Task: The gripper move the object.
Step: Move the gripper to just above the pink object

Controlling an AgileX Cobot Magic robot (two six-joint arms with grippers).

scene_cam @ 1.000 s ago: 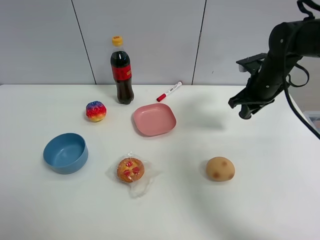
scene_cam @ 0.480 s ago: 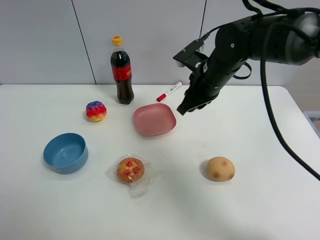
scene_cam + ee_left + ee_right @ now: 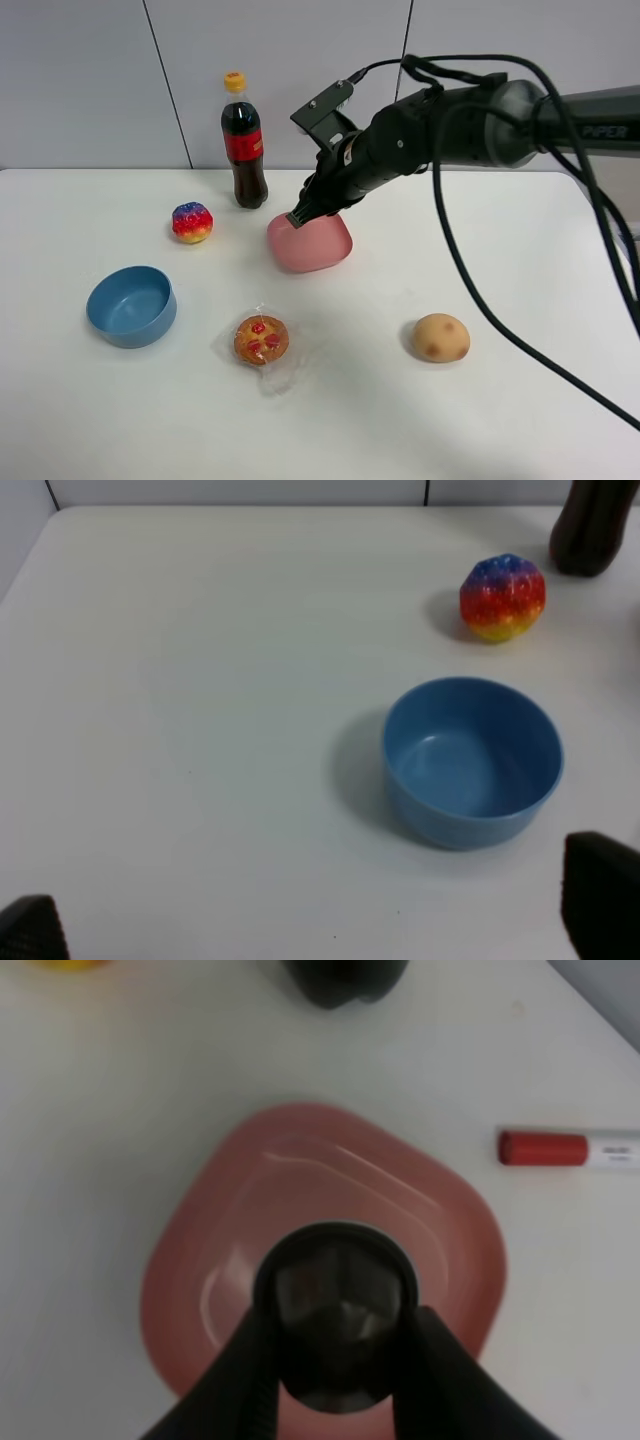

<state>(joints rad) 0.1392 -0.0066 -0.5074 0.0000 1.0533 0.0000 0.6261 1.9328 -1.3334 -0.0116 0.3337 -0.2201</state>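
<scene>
**A:** Entry one: how is the black clawed right end effector (image 3: 302,214) listed?

**B:** It is listed as shut. Nothing is pinched between its two dark fingers (image 3: 250,1380).

**A:** Where is that effector recorded?

**B:** It is held over the pink rounded-square plastic plate (image 3: 325,250), inside the plate's outline as seen from the right wrist. The plate is not touched.

**A:** Entry two: the black left end effector (image 3: 315,920)?

**B:** Its jaws are spread wide apart. It is placed near the round blue plastic bowl (image 3: 130,325), which is seen just ahead of it.

**A:** What else is catalogued on the white surface (image 3: 520,420)?

**B:**
- A dark cola bottle with a red label and yellow cap (image 3: 243,145) is set upright at the back.
- A rainbow-coloured ball (image 3: 192,222) is placed between the bottle and the bowl.
- A round biscuit with red spots in a clear wrapper (image 3: 261,339) is laid in front of the plate.
- A tan bread-like lump (image 3: 440,337) is set well apart to the right.
- A white marker with a red cap (image 3: 570,1149) is laid just beside the plate.
</scene>
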